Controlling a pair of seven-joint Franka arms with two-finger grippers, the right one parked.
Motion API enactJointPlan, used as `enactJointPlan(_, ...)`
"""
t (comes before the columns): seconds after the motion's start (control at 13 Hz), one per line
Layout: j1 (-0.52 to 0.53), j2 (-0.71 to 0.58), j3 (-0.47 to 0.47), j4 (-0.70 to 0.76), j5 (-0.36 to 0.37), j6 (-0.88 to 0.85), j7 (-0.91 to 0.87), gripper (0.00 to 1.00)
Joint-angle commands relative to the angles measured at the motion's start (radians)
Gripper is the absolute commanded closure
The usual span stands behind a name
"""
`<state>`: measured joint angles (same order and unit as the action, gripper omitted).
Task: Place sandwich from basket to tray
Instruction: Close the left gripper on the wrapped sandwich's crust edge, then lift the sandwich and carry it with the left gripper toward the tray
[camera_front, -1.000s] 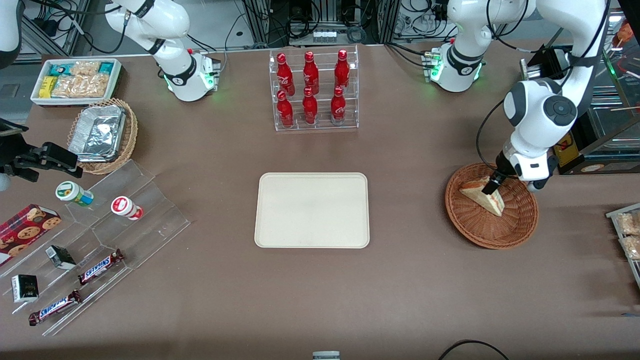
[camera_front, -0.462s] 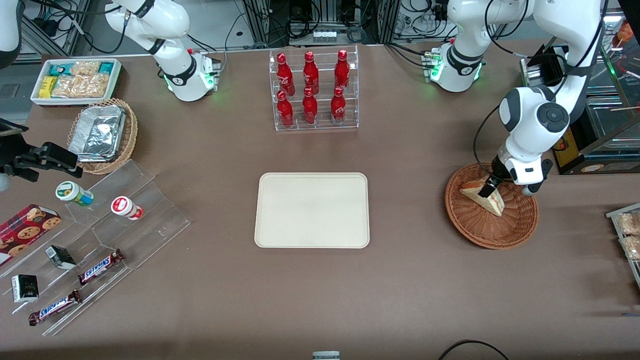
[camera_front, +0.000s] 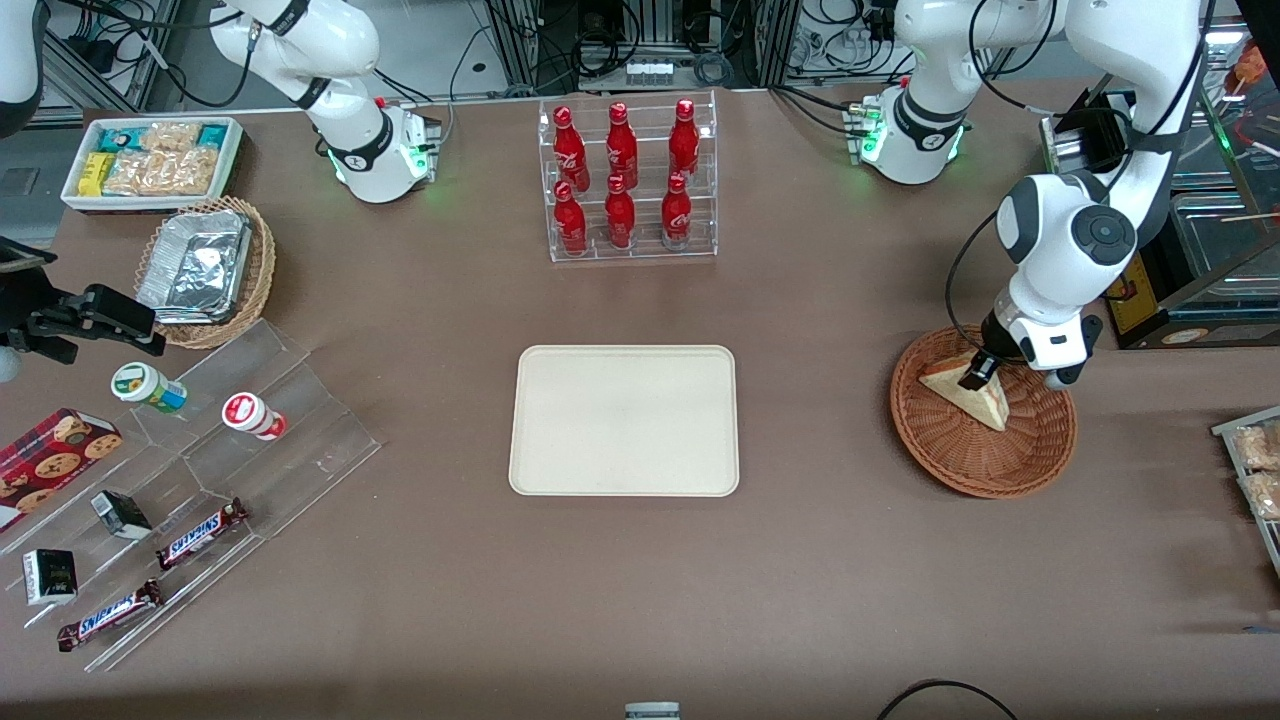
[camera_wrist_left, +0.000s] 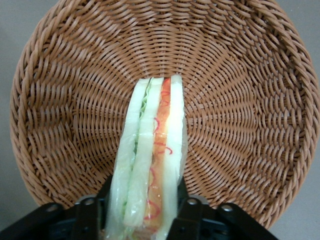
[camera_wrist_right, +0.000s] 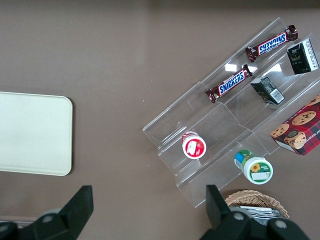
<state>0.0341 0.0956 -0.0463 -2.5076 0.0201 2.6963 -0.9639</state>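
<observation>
In the front view, at the right of the frame, your gripper (camera_front: 975, 376) sits down in the basket (camera_front: 983, 412) on the sandwich (camera_front: 968, 392); the tray (camera_front: 624, 420) lies mid-frame, well apart on the brown worktop (camera_front: 800, 560). You look to be at the grasp; next comes a lift over the rim and a carry to the tray.

In the left wrist view, the jaws press closed against both bread faces of the sandwich (camera_wrist_left: 150, 165), held on edge in the basket (camera_wrist_left: 250, 100).

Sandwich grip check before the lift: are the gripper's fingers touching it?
Touching. In the left wrist view, the gripper fingers press both bread faces of the sandwich, inside the basket.
</observation>
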Motion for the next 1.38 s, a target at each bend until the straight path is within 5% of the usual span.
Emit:
enactJointPlan(0.0, -0.005, -0.005, -0.007, 0.015, -0.003, 0.011, -0.032, 1.00)
enactJointPlan(0.38, -0.069, -0.103, -0.010, 0.151, 0.018, -0.256, -0.012, 1.00)
enactJointPlan(0.77, -0.264, -0.071, -0.018, 0.576, 0.069, -0.781, -0.010, 1.00)
enactJointPlan(1.31, -0.578, 0.070, -0.017, 0.720, 0.067, -0.820, 0.069, 1.00)
